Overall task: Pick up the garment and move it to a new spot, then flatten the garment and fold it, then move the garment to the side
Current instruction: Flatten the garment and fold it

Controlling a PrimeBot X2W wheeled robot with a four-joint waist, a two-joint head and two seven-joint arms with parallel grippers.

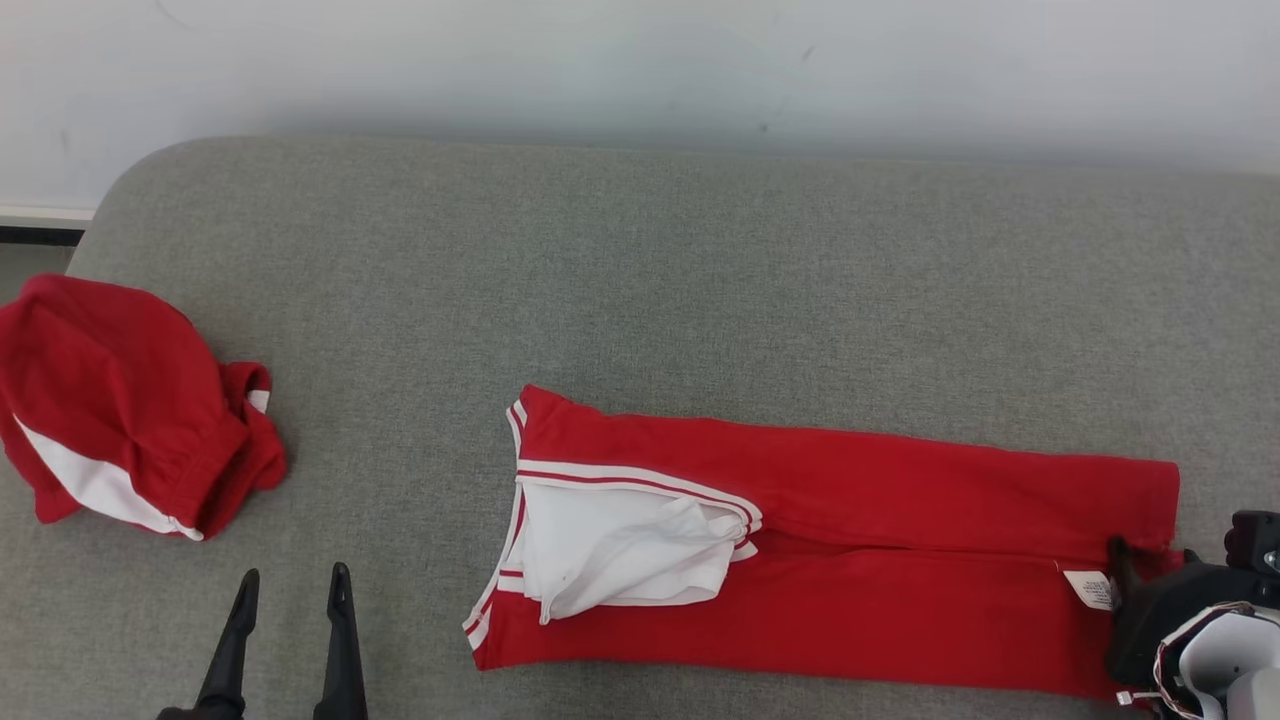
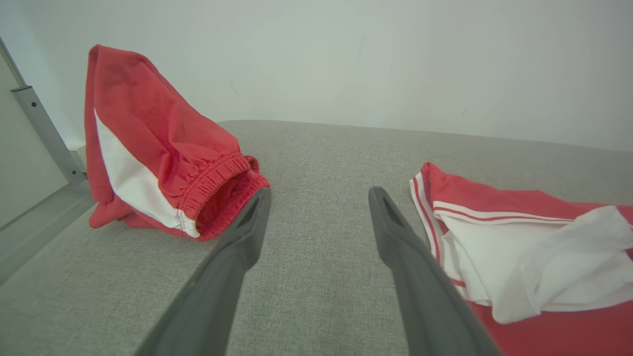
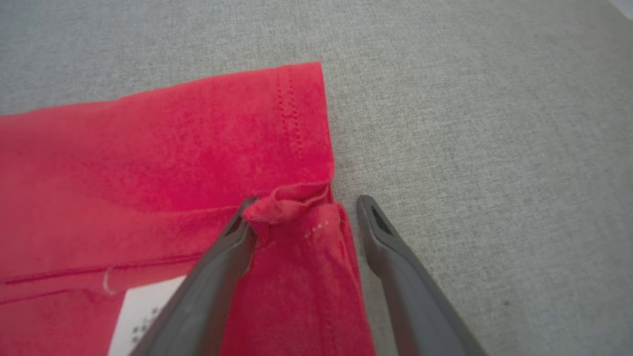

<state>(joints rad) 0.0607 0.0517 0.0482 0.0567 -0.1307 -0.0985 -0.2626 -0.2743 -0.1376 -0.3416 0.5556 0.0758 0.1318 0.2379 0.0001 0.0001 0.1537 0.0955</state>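
Observation:
The garment, red with white striped trim and a white inner part, lies flat in a long strip on the grey cushion; a white label sits near its right end. At that right hem is my right gripper. In the right wrist view this gripper is open astride the hem corner of the garment, its left fingertip against a small bunched fold. My left gripper stands open over bare cushion, left of the garment, holding nothing.
A second red and white piece of clothing lies bundled at the cushion's left edge, just beyond my left gripper and seen close in the left wrist view. A pale wall runs behind the cushion.

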